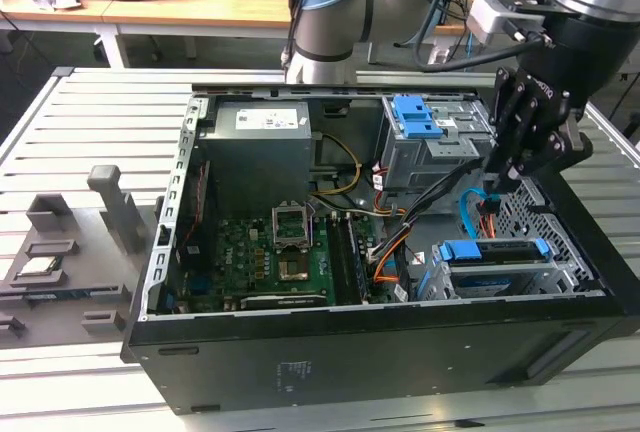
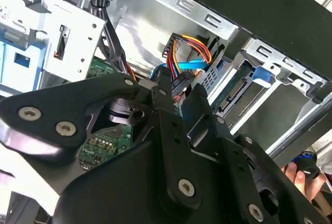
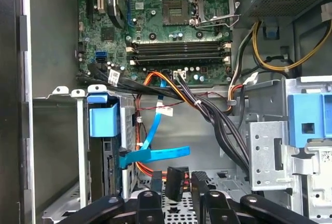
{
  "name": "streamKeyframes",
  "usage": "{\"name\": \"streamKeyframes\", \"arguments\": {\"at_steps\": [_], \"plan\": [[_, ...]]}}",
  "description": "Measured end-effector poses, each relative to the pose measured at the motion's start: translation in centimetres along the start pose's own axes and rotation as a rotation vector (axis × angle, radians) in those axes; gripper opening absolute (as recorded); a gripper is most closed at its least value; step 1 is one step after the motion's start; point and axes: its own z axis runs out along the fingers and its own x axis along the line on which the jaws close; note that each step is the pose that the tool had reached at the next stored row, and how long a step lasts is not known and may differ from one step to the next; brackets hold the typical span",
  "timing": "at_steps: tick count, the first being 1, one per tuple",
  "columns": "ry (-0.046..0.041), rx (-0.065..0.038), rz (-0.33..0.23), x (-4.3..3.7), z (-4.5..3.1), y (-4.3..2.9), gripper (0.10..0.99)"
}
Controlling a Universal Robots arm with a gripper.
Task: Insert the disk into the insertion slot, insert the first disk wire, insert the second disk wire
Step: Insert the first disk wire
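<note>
The disk (image 1: 490,250), with blue rails, lies inside the insertion slot (image 1: 500,278), a low grey cage at the case's corner on the exterior view's right. My gripper (image 1: 497,192) hangs just above it, shut on the black plug (image 3: 176,181) of the first disk wire (image 2: 189,47), a red and orange bundle. The plug is held a short way off the disk's connector edge (image 2: 236,92). The second disk wire (image 3: 155,154), flat and light blue, ends in a dark plug (image 3: 123,158) at the disk's edge; I cannot tell whether it is seated.
A taller grey cage with a blue latch (image 1: 425,122) stands beside the slot. Thick black sleeved cables (image 3: 218,125) cross between them. The motherboard (image 1: 270,252) and power supply (image 1: 255,147) lie further into the case. A person's hand (image 2: 301,175) is outside the case.
</note>
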Motion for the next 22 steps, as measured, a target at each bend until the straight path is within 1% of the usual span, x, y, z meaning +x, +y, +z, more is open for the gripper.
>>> {"name": "streamKeyframes", "arguments": {"at_steps": [1,5,7,8,16,17,18,19,20,22], "plan": [[0.0097,0.0,0.0,-0.01,0.08,0.0,0.361],[0.0141,0.001,0.001,0.0,0.09,0.0,0.349],[0.0155,0.001,0.001,0.0,0.08,0.0,0.216],[0.0167,0.001,0.001,0.0,0.09,0.0,0.106],[0.0235,0.001,0.001,0.0,0.08,0.0,0.114],[0.0245,0.001,0.001,0.0,0.09,0.0,0.235],[0.0257,0.001,0.001,0.0,0.08,0.0,0.235],[0.026,0.001,0.001,-0.01,0.08,0.0,0.302],[0.0262,0.001,0.001,-0.01,0.05,0.0,0.302],[0.0284,0.001,0.001,-0.02,-0.56,0.02,0.302]]}}
